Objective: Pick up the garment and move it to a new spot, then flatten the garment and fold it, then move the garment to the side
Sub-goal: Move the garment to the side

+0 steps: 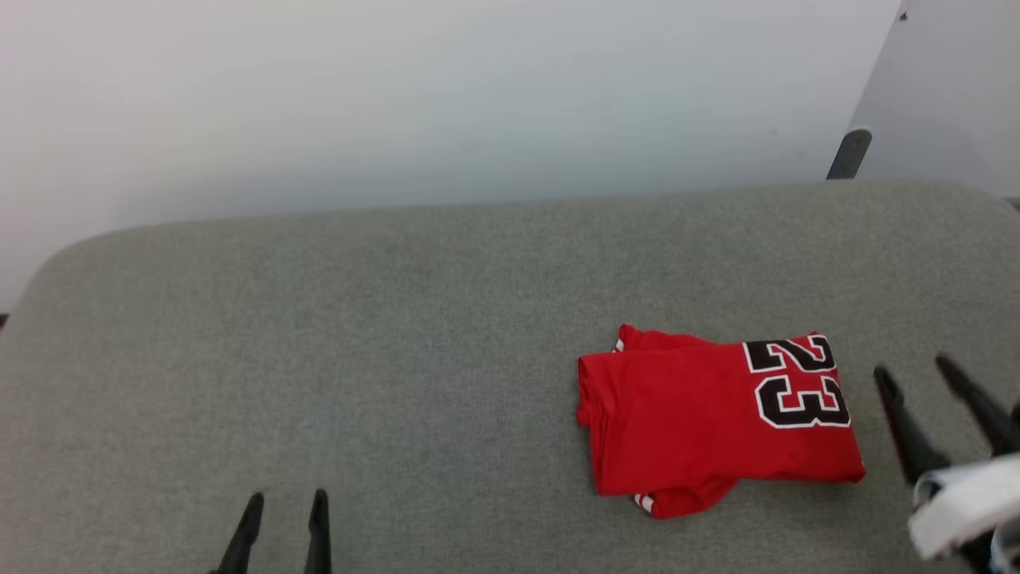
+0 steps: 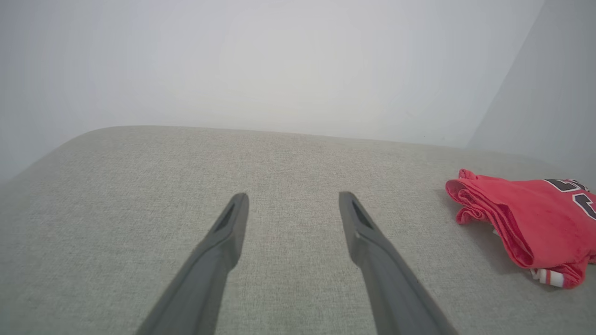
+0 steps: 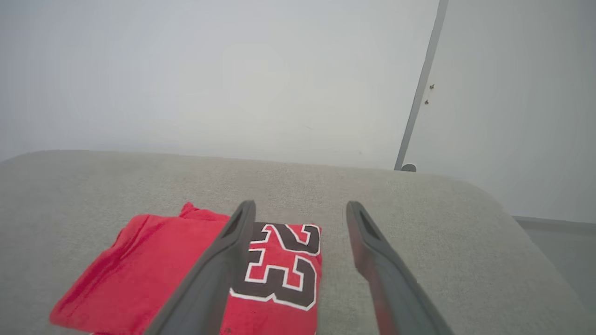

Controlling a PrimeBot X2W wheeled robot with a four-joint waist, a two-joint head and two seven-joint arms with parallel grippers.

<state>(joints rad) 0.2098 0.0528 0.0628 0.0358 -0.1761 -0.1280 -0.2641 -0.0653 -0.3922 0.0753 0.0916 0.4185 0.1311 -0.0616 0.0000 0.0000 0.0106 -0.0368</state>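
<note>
You are seeing the left gripper (image 1: pixel 288 497) and right gripper (image 1: pixel 912 365) wearing long, dark grey, tapering fingers (image 2: pixel 223 242) with slotted inner tips; a pale white wrist casing (image 1: pixel 960 498) is showing behind the right.

The garment (image 1: pixel 701 430) on the tabletop (image 1: pixel 319 335), right side.
The right gripper (image 1: pixel 912 367) is just right of it; the left gripper (image 1: pixel 288 496) well apart, left.

left gripper (image 1: pixel 287 498), two long dark tapered fingers, is sitting at the lower left of the head view. its tips are pointing up-frame, jaws standing apart and holding nothing. right gripper (image 1: pixel 912 367), with the same slim dark fingers, is reaching in from the lower right and angling up and leftward, jaws likewise spread and empty. pale white wrist housing (image 1: pixel 964 498) is showing behind it, blurred.
</note>
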